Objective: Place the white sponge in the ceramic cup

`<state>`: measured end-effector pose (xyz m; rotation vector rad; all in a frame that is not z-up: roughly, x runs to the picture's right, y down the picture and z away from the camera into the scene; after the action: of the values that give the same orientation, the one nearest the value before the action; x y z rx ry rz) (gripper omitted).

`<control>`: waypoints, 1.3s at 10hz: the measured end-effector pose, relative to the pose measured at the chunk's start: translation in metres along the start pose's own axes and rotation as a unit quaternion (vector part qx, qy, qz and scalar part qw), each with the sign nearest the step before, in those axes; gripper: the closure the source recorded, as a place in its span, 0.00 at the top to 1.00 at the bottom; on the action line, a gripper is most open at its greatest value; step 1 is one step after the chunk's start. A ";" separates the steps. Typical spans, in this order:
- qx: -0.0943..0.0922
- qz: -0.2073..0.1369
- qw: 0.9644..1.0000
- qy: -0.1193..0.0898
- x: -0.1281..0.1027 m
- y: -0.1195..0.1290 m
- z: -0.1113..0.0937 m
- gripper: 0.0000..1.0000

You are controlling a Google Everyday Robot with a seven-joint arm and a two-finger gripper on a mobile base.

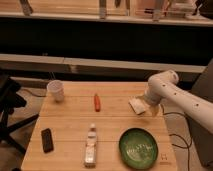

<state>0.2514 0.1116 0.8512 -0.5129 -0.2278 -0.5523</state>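
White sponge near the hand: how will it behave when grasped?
The white sponge looks soft and small, so it probably squashes when pinched and weighs little. Lying flat on the wooden table, it likely won't roll but may slide if nudged. The hand is close beside it.

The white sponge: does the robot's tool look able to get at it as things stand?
Probably yes. The tool hangs beside the white sponge on the table, and nothing stands between them; the green bowl lies nearer the camera, out of the way.
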 end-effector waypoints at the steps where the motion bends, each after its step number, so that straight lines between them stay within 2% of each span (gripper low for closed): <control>1: -0.003 0.000 1.000 0.001 0.003 -0.002 0.001 0.80; 13: -0.027 -0.022 0.999 -0.014 0.004 -0.020 0.039 0.80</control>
<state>0.2408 0.1153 0.8939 -0.5702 -0.2523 -0.5956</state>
